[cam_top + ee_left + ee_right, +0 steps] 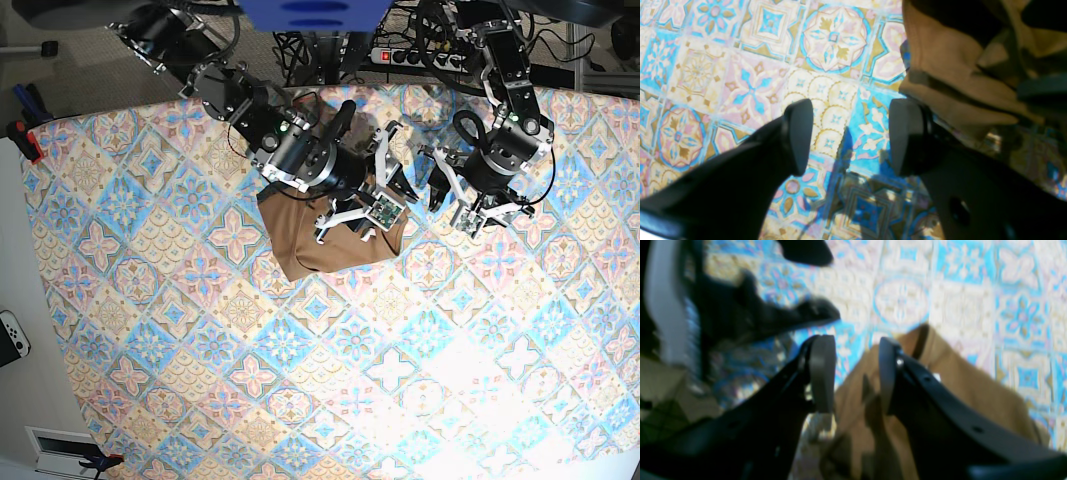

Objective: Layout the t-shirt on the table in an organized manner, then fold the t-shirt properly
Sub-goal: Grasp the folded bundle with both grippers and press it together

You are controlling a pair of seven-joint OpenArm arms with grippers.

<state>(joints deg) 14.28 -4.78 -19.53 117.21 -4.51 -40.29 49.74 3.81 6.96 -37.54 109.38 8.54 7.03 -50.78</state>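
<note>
Soft tan t-shirt (325, 240) bunched under the open right gripper (853, 373), just beside the open, empty left gripper (850, 136), glossy patterned table (300, 380)

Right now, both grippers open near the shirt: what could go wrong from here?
1. The t-shirt lies bunched, so the right gripper above it may pinch several layers.
2. The left gripper is over bare table beside the cloth and may close on nothing.
3. The arms sit close together and could collide.

Grey floor (80, 70) behind, power strip (415, 57) with cables, white controller (12, 338) at left edge
</note>
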